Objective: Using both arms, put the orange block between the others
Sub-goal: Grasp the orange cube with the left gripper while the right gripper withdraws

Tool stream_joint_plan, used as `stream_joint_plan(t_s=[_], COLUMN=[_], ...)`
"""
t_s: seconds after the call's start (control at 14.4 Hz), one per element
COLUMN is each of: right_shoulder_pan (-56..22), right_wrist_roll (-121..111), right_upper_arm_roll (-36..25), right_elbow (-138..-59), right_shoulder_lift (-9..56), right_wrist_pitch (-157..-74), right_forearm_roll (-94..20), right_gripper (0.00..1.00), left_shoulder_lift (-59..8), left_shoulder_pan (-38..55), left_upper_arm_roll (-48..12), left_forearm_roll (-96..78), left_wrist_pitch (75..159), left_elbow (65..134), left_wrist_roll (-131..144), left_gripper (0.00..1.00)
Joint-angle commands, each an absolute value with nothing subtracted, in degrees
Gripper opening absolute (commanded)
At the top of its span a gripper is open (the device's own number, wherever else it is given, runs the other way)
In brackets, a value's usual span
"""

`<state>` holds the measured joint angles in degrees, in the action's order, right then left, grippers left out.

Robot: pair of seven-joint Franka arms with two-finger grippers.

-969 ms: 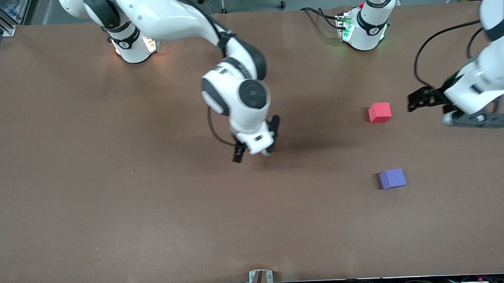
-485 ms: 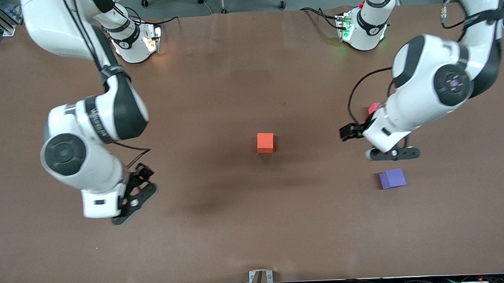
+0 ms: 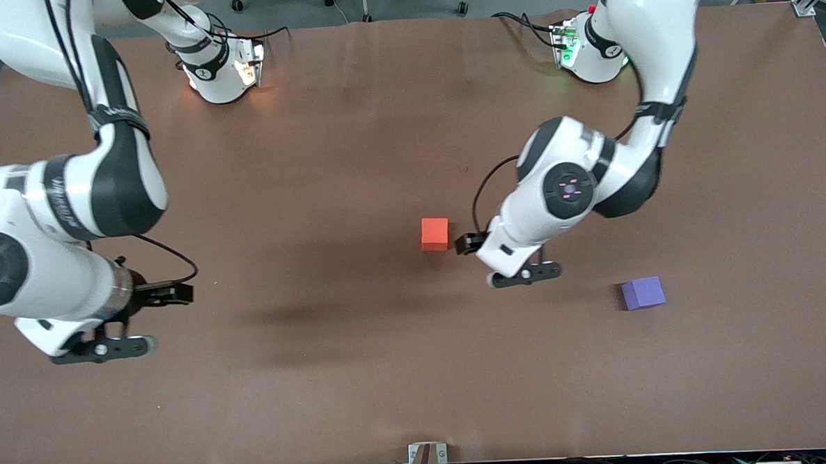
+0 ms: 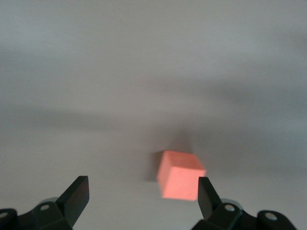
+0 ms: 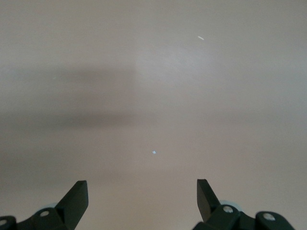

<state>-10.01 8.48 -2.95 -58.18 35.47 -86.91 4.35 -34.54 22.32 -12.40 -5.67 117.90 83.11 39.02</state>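
Observation:
The orange block [image 3: 435,233] sits alone mid-table; in the left wrist view the orange block [image 4: 180,175] lies close to one fingertip [image 4: 205,190], not between the jaws. My left gripper [image 3: 466,244] [image 4: 143,191] is open and empty, well above the table just beside the block on the side toward the left arm's end. The purple-blue cube [image 3: 643,293] lies nearer the front camera, toward the left arm's end. The pinkish-red cube is hidden by the left arm. My right gripper [image 3: 177,293] [image 5: 141,191] is open and empty over bare table at the right arm's end.
The brown table mat [image 3: 363,373] stretches wide around the blocks. The left arm's gripper [image 3: 592,175] hangs over the area between the orange block and the purple-blue cube. A small bracket [image 3: 427,454] sits at the table's front edge.
The right arm left the orange block mid-table and swung out to its own end. The left arm swept in from its end to beside the orange block, covering the pinkish-red cube.

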Motion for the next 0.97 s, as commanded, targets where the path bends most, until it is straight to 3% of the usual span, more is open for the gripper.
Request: stream_joint_plan(t_s=[0.0, 0.21, 0.62, 0.9], right_shoulder_pan=[-6.9, -2.4, 0.2, 0.5], right_wrist_roll=[11.9, 7.4, 4.3, 3.8], right_upper_arm_roll=[-3.2, -4.2, -4.6, -4.7], right_elbow=[-60.6, -61.0, -81.0, -82.4], right_shoulder_lift=[29.9, 25.7, 8.8, 5.6], right_wrist_pitch=[-86.0, -86.1, -94.5, -94.1], right_forearm_roll=[4.2, 4.0, 1.7, 1.7], right_gripper=[1.0, 1.0, 1.0, 1.0], left_shoulder_lift=[-38.7, -41.4, -43.6, -45.8], left_shoulder_pan=[26.2, 29.0, 33.5, 35.2], left_upper_arm_roll=[-11.7, -11.4, -10.2, -10.2], left_forearm_roll=[-3.3, -2.1, 3.7, 6.6], left_wrist_pitch=[121.2, 123.0, 123.8, 123.8], left_elbow=[80.3, 80.3, 81.0, 80.9], left_wrist_roll=[43.3, 44.9, 47.5, 49.9], left_gripper=[1.0, 1.0, 1.0, 1.0])
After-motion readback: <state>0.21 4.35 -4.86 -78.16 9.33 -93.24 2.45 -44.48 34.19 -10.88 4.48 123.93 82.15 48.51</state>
